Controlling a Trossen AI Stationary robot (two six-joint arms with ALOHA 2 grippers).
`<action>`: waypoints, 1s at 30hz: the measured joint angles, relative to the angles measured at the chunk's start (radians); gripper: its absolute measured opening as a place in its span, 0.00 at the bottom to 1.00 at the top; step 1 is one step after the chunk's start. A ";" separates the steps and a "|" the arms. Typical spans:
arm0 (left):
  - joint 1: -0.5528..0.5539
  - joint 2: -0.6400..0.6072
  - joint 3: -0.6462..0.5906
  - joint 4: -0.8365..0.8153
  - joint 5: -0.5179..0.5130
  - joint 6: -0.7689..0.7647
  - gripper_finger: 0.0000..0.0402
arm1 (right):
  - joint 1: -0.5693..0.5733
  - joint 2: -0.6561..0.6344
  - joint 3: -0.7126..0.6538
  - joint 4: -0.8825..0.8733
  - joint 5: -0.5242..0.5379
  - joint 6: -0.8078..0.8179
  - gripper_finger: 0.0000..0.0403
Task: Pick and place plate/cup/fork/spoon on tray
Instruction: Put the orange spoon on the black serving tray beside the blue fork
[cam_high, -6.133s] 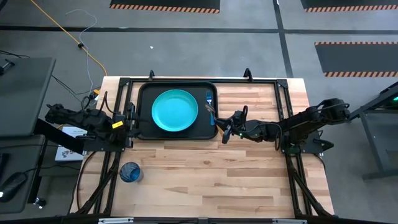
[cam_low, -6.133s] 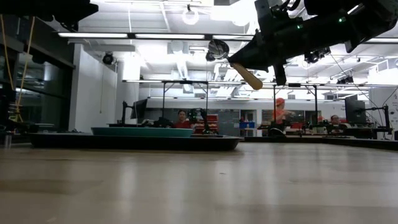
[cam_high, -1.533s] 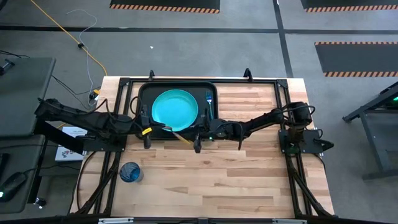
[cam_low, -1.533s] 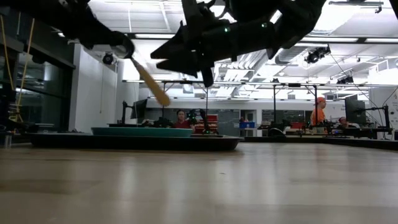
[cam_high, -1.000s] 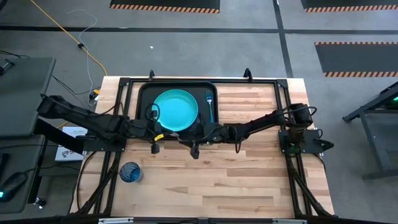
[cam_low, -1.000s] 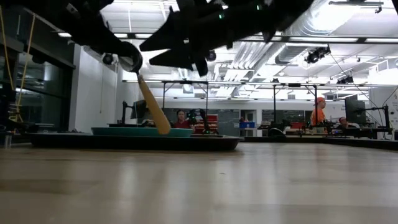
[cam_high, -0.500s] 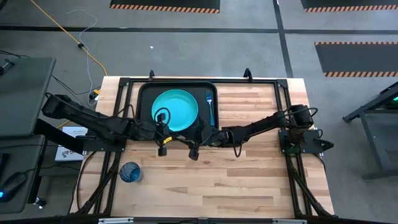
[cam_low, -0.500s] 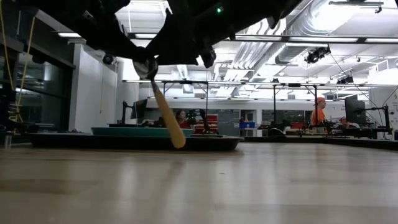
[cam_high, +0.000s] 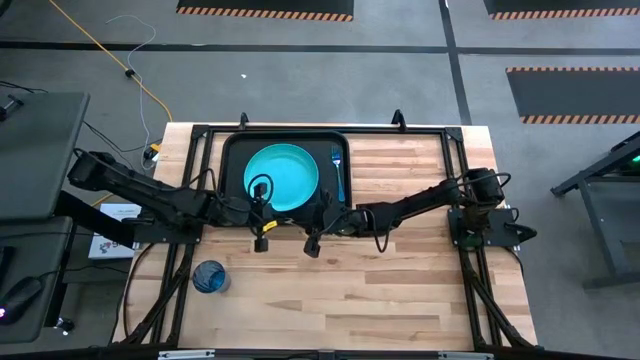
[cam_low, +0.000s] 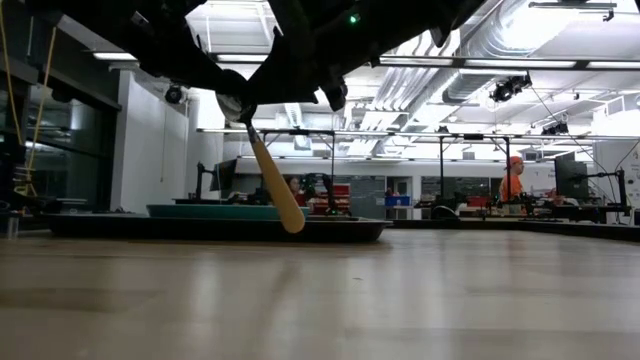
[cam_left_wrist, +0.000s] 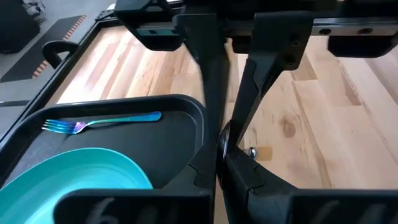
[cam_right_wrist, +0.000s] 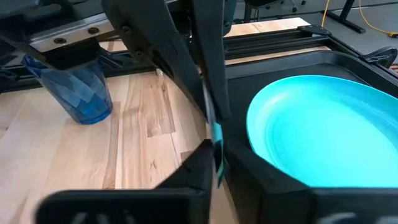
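Left gripper is sitting just left of centre in the high view, at the lower edge of the tray, and is clenching the spoon by its silver bowl. In the low view the spoon is hanging in the upper-left middle of the frame, bowl up, with the orange-tan handle slanting down to the right. The handle tip is showing level with the tray's rim; contact cannot be told.

Right gripper is sitting right beside it, just right of the left one in the high view, also at the tray's lower edge. Its fingers are nearly closed on the spoon, pointing toward the left gripper.

Plate is lying flat in the middle of the tray, upper centre of the high view. Fork is lying on the tray along its right side, just beside the plate, not touching it.

Cup is standing upright on the wooden table, lower left of the high view, off the tray and well apart from both grippers.

A person in orange is standing far back at the right of the low view.
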 joint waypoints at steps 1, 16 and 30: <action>0.001 0.000 0.000 0.000 -0.002 -0.001 0.00 | -0.002 0.000 0.000 -0.001 0.000 0.000 0.05; -0.019 -0.116 -0.001 -0.107 -0.011 -0.036 0.25 | -0.006 -0.035 -0.003 -0.101 0.069 0.036 0.00; -0.140 -0.582 -0.133 -0.085 -0.163 -0.022 0.39 | 0.094 -0.183 -0.006 -0.321 0.363 0.062 0.00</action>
